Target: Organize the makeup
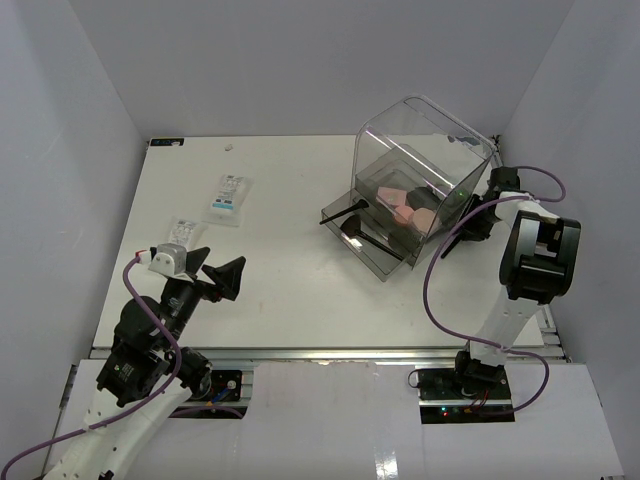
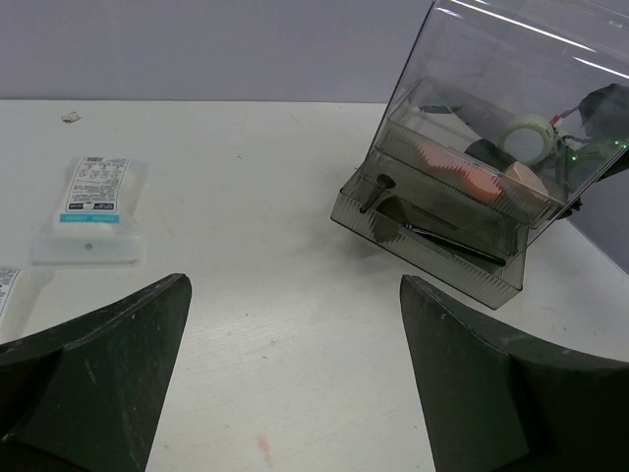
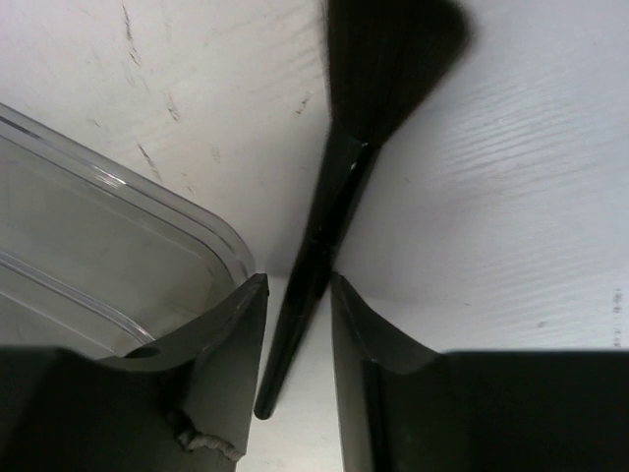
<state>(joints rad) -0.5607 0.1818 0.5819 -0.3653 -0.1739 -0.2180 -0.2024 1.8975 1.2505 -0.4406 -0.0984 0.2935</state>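
**Top external view.** The white table (image 1: 300, 290) is walled on three sides, and we log broad bare surface across its middle and near edge. The clear plastic box (image 1: 425, 130), hard and glossy with rounded corners, stands at the far right. Its smoky drawer (image 1: 385, 262) is pulled out toward the centre. Pink sponge blocks (image 1: 400, 205) lie inside the box, and a thin black brush (image 1: 345, 210) pokes out past the drawer's left rim. Two flat white printed packets lie apart on the left, the far packet (image 1: 229, 197) and the near packet (image 1: 182, 232). The left gripper (image 1: 222, 272) hangs just beside the near packet with its jaws wide and nothing between them. The right gripper (image 1: 470, 225) sits in the tight strip between the box and the right wall, over the black fan-shaped brush (image 1: 450, 245).

**Left wrist view.** The matte black wedge fingers (image 2: 108, 374) are spread far apart over bare table. The far packet (image 2: 90, 206) lies ahead on the left and the near packet (image 2: 8, 285) is cut by the frame edge. The box (image 2: 511, 88) is ahead on the right, with slim brushes in the drawer (image 2: 432, 251).

**Right wrist view.** The jaws stand narrow, one on each side of the glossy tapered handle. The soft, dark bristle head of the fan-shaped brush (image 3: 388, 59) points away. We cannot tell whether the jaws pinch it. The box's curved corner (image 3: 118, 226) is close on the left.
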